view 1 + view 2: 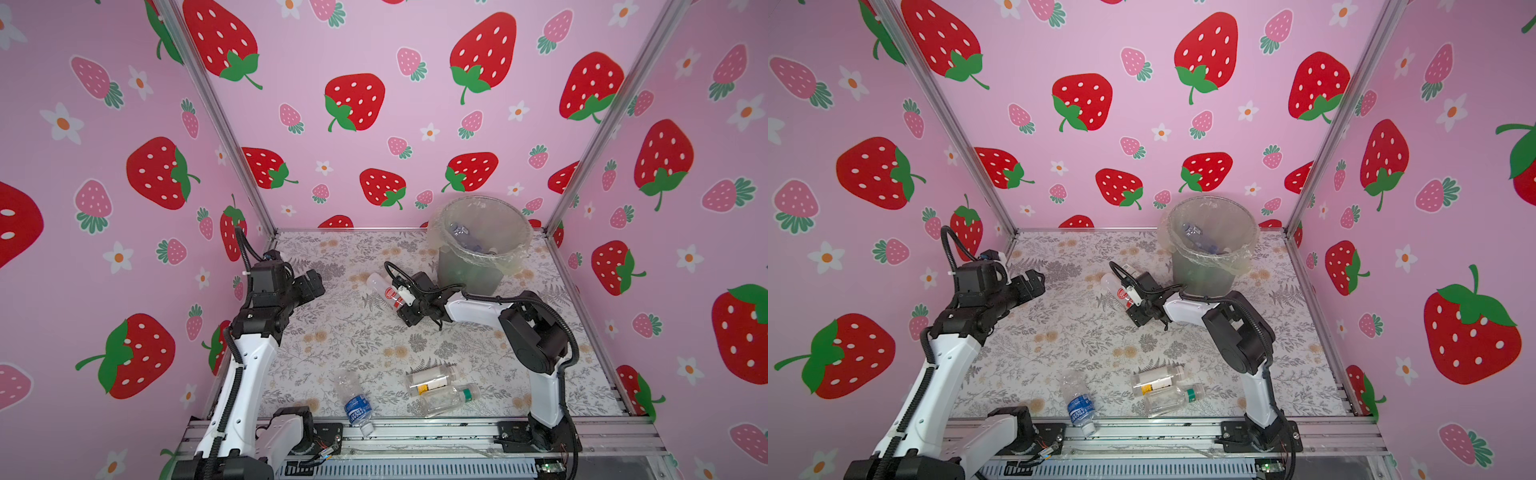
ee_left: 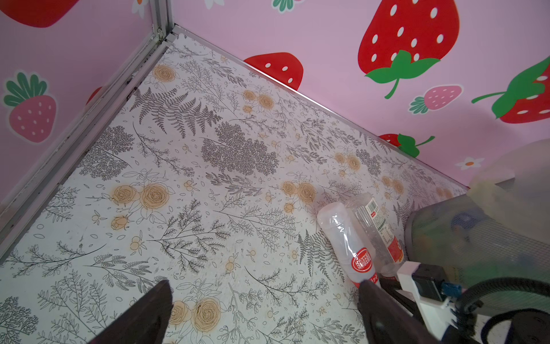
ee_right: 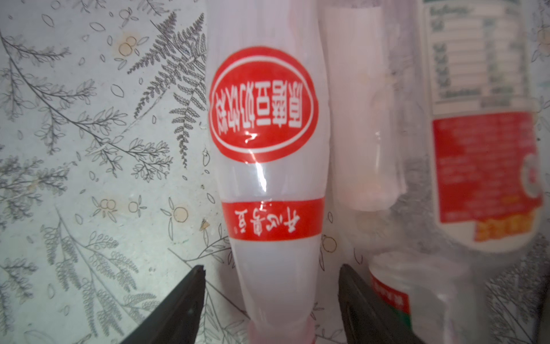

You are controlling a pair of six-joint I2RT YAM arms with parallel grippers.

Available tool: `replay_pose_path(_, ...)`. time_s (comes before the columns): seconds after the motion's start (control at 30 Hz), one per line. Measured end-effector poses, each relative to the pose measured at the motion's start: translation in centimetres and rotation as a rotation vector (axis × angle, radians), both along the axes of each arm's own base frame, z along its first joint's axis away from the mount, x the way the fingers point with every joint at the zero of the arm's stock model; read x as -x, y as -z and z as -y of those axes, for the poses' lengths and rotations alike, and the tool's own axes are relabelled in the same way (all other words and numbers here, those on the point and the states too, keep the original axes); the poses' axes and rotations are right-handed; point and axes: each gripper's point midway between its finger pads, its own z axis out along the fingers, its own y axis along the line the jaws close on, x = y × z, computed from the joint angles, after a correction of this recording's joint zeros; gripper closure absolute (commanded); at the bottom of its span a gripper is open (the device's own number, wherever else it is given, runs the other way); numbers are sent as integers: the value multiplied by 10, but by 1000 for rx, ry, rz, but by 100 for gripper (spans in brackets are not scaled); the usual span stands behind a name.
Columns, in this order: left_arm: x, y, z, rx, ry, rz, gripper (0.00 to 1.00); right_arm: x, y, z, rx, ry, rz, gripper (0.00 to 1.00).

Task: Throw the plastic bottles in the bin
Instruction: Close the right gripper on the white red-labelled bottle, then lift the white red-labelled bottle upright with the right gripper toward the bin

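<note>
We saw the right claw [image 3: 272,268] down low over the bench [image 1: 340,332], just in front of the bin [image 1: 465,270], its jaws apart on either side of the narrow neck of a clear bottle with a red oval label [image 3: 262,104]. A sliver of bench showed between each finger and the plastic, so nothing was clamped. That bottle lay on its side, and a second bottle with a red-and-white label [image 3: 482,149] lay just beside it, on the bin's side. The left claw [image 2: 265,283] hung above the bench's left part with its jaws wide apart and nothing between them. The lined bin stood at the back of the bench, right of the middle, with several bottles [image 1: 461,232] inside it. Near the front edge lay a blue-labelled bottle [image 1: 356,405], its cap over the metal rail, and to its right a yellow-labelled bottle [image 1: 430,380] alongside a green-capped bottle [image 1: 449,399].
</note>
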Motion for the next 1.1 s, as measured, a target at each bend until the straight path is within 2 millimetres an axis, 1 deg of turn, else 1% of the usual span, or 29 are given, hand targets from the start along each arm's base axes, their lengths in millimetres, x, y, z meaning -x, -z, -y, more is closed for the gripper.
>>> replay_pose_path(0.13,0,0,0,0,0,0,1,0,4,-1,5,-5,-6,34)
replay_pose_path(0.33,0,0,0,1,0,0,1,-2,1,-5,-6,-10,-3,39)
replay_pose_path(0.43,0,0,0,0,0,1,1,-2,2,-6,-8,-14,-3,46)
replay_pose_path(0.53,0,0,0,1,0,1,1,-2,6,-7,-5,-19,-6,48)
replay_pose_path(0.6,0,0,0,2,-1,1,1,-3,8,-8,-10,-21,-5,54)
replay_pose_path(0.7,0,0,0,3,-2,1,1,-3,8,-11,-18,-26,-5,59)
replay_pose_path(0.77,0,0,0,3,-2,1,1,-3,8,-11,-22,-27,-5,65)
replay_pose_path(0.83,0,0,0,3,-2,1,1,-2,8,-12,-26,-26,-8,68)
replay_pose_path(1.0,0,0,0,4,-3,1,1,-1,8,-13,-39,-25,-15,71)
replay_pose_path(1.1,0,0,0,5,-4,1,1,4,4,-10,-54,-17,-29,71)
